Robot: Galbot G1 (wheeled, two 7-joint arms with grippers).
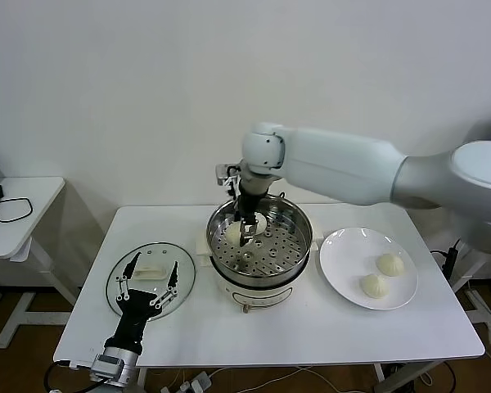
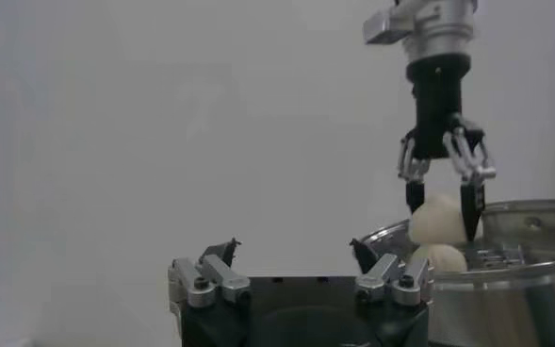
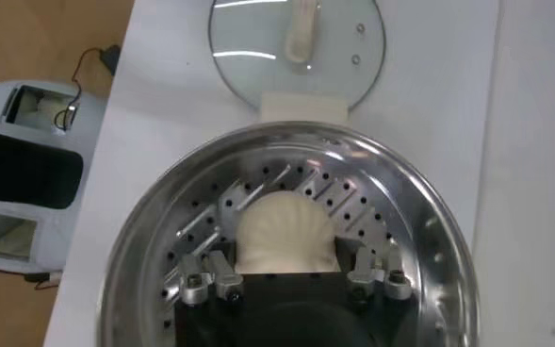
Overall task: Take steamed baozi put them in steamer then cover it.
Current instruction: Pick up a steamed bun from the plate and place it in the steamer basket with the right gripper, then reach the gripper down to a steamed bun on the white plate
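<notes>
The right pincer (image 1: 247, 232) hung inside the steamer (image 1: 297, 246), reaching down from above with its fingers (image 2: 468, 209) apart on either side of a bun (image 3: 284, 229) — gripping it. That bun was held above the perforated floor towards the steamer's left and rear, and the left wrist view showed a second bun (image 2: 437, 256) low beside it behind the rim. The steamer stood at the middle of the white bench (image 1: 327, 327). Two more buns (image 1: 390, 264) lay on the plate (image 1: 344, 254) to its right. The glass lid (image 1: 131, 299) lay flat on the bench to the steamer's left. The left pincer (image 1: 150, 278) hovered over that lid — fingers spread, holding nothing.
</notes>
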